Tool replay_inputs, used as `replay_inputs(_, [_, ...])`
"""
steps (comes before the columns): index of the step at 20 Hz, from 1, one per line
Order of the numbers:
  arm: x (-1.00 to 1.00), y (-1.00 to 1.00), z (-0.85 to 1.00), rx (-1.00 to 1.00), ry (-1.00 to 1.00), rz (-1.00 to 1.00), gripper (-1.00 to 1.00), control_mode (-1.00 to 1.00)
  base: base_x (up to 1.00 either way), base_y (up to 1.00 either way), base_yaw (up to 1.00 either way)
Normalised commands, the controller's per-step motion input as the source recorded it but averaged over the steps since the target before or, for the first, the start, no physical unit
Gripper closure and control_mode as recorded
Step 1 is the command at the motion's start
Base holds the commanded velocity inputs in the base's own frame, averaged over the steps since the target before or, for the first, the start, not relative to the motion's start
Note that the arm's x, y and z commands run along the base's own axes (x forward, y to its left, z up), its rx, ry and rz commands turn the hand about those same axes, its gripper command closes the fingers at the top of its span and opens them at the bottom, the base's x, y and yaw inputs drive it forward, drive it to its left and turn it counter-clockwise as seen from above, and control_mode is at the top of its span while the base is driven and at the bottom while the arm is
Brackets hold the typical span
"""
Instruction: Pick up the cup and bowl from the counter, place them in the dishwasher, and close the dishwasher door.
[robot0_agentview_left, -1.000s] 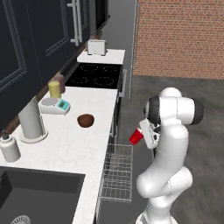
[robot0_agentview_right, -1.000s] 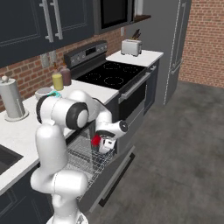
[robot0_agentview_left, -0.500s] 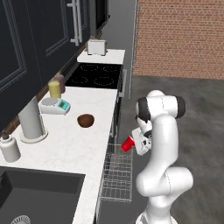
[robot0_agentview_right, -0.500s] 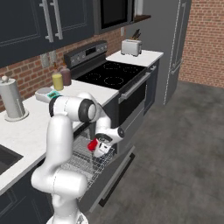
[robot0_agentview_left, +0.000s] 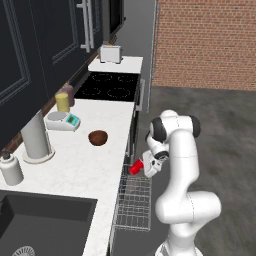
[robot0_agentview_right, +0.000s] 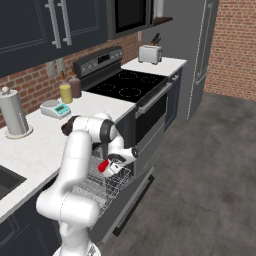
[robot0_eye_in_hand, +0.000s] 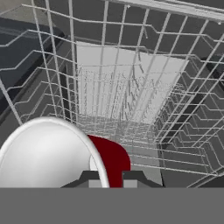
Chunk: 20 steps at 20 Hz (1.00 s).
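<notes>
My fingers (robot0_agentview_left: 141, 168) pinch the red cup (robot0_agentview_left: 135, 167) just above the dishwasher's wire rack (robot0_agentview_left: 134, 201), over its end nearest the stove. The brown bowl (robot0_agentview_left: 98, 137) sits on the counter (robot0_agentview_left: 75, 165), beside the kitchen scale (robot0_agentview_left: 62, 120).

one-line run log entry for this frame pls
phase: loading cup | gripper: jaws shut on cup, over dishwasher rack | bowl: on counter | dishwasher door: open

rack (robot0_agentview_left: 134, 205): open from above, wires all bare, room to go down | counter (robot0_agentview_left: 75, 170): front edge free near the rack, bowl (robot0_agentview_left: 98, 137) sits alone in the middle | back edge: crowded by scale (robot0_agentview_left: 62, 120), yellow jar (robot0_agentview_left: 62, 102), paper roll (robot0_agentview_left: 36, 137) | dishwasher door (robot0_agentview_right: 127, 202): hangs open, blocks the floor beside the rack
</notes>
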Motion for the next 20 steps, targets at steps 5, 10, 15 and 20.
replay_inputs(5, [0.47,0.18,-0.46,0.05,0.16,-0.11,1.00,-1.00,0.00,0.00,0.00])
replay_inputs(10, [0.30,0.24,-0.43,0.01,0.11,-0.11,1.00,-1.00,0.00,0.00,0.00])
replay_inputs(15, [0.19,0.29,-0.44,0.00,0.07,-0.14,1.00,-1.00,0.00,0.00,0.00])
replay_inputs(20, [0.01,0.24,-0.40,-0.01,0.02,-0.20,1.00,-1.00,0.00,0.00,0.00])
